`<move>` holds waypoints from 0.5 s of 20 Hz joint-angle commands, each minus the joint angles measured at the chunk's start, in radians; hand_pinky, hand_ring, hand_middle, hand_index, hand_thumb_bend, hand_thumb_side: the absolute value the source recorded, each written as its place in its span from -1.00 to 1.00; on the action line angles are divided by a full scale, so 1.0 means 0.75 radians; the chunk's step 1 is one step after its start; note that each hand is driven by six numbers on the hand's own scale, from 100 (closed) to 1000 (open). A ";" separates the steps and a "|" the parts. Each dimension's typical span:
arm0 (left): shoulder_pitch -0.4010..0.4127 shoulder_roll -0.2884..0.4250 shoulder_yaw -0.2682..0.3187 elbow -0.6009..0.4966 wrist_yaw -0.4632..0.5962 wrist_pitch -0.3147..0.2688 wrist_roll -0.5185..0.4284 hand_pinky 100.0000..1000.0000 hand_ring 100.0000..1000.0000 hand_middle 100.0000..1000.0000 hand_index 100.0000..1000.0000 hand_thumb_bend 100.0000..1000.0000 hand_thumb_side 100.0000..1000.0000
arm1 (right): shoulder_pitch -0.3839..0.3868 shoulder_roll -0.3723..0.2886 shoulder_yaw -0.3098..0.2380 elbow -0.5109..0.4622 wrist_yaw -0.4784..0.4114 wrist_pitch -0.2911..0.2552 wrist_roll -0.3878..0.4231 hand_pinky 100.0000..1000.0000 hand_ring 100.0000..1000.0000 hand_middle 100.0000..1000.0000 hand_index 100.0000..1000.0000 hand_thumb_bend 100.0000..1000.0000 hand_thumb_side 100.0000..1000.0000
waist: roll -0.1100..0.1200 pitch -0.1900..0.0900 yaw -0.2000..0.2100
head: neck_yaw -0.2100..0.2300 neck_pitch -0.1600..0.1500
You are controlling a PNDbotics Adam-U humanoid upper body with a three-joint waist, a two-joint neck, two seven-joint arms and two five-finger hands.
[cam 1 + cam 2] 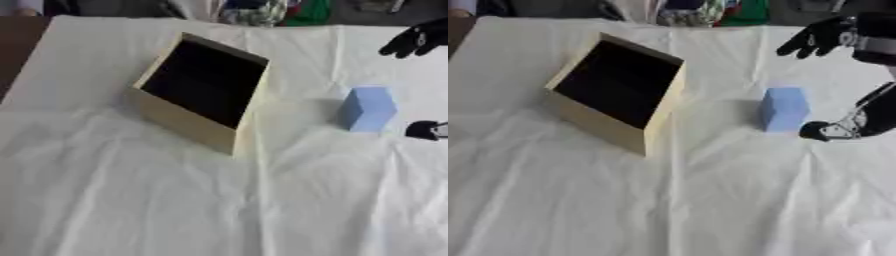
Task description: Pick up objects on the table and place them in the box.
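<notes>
Box: a pale wooden box (188,120) is seen on the white cloth (219,210), open at the top and turned so that one corner points toward the camera.
Box contents: only a dark interior is shown; nothing can be made out inside it.
Box axis: the longer sides are laid on a diagonal, from near right to far left across the cloth.
Blue block: a light blue block (784,109) is stood upright on the cloth, to the right of the box and well apart from it.
Block axis: the long axis is held vertical; a flat top face is turned upward and a shaded side is turned toward the box.
Block contact: the block is touched by nothing that can be seen; only cloth lies between it and the box.
Right hand: the black right hand (881,112) is shown to the right of the block, on the side away from the box.
Right hand fingers: one dark tip (814,130) is reached down to just beside the block's lower right edge, while other fingers (820,37) are spread high beyond the block; the hand is held apart, with the block not enclosed.
Left hand: none is shown in either view.
Cloth: it is creased, with folds running past the box's near corner.
Far edge: coloured fabric (262,11) is piled beyond the box.
</notes>
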 commanded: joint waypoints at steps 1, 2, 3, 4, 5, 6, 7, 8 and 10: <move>-0.016 0.011 0.001 -0.023 0.000 0.000 -0.006 0.31 -0.07 -0.24 0.40 -0.47 -0.95 | -0.047 0.001 0.017 0.077 0.035 0.008 0.003 0.65 0.70 0.72 0.86 -0.11 -0.58 | -0.010 -0.012 0.002 | -0.007 -0.010; -0.016 0.011 0.001 -0.023 0.001 0.000 -0.007 0.31 -0.07 -0.24 0.40 -0.47 -0.95 | -0.059 0.012 0.028 0.103 0.042 0.005 0.006 0.65 0.70 0.72 0.86 -0.10 -0.58 | -0.009 -0.011 0.004 | -0.008 -0.010; -0.017 0.010 0.001 -0.023 0.001 0.000 -0.007 0.31 -0.07 -0.24 0.40 -0.47 -0.95 | -0.070 0.023 0.038 0.128 0.046 0.002 0.011 0.65 0.70 0.72 0.86 -0.10 -0.57 | -0.009 -0.010 0.005 | -0.010 -0.010; -0.017 0.010 0.000 -0.023 0.001 0.001 -0.008 0.31 -0.07 -0.24 0.40 -0.47 -0.95 | -0.083 0.034 0.047 0.152 0.051 -0.001 0.017 0.65 0.71 0.72 0.86 -0.10 -0.57 | -0.009 -0.010 0.006 | -0.011 -0.010; -0.017 0.010 0.000 -0.023 0.002 0.001 -0.009 0.31 -0.07 -0.24 0.40 -0.48 -0.95 | -0.096 0.046 0.056 0.178 0.060 -0.005 0.022 0.65 0.71 0.73 0.86 -0.10 -0.57 | -0.009 -0.009 0.008 | -0.012 -0.010; -0.017 0.009 0.000 -0.023 0.002 0.001 -0.010 0.31 -0.07 -0.24 0.40 -0.48 -0.95 | -0.107 0.059 0.065 0.201 0.066 -0.008 0.026 0.65 0.71 0.73 0.86 -0.11 -0.57 | -0.009 -0.009 0.009 | -0.013 -0.010; -0.018 0.009 -0.001 -0.023 0.002 0.001 -0.010 0.31 -0.07 -0.24 0.40 -0.48 -0.95 | -0.118 0.068 0.072 0.228 0.078 -0.008 0.028 0.65 0.71 0.73 0.86 -0.11 -0.57 | -0.009 -0.009 0.010 | -0.014 -0.010; -0.018 0.008 -0.001 -0.023 0.003 0.001 -0.011 0.31 -0.07 -0.24 0.40 -0.48 -0.95 | -0.129 0.079 0.079 0.255 0.092 -0.009 0.029 0.66 0.72 0.74 0.86 -0.11 -0.57 | -0.009 -0.009 0.011 | -0.015 -0.010; -0.017 0.008 -0.001 -0.023 0.003 0.001 -0.012 0.31 -0.07 -0.24 0.40 -0.48 -0.95 | -0.148 0.100 0.092 0.312 0.122 -0.014 0.030 0.66 0.73 0.75 0.87 -0.11 -0.57 | -0.009 -0.009 0.015 | -0.017 -0.010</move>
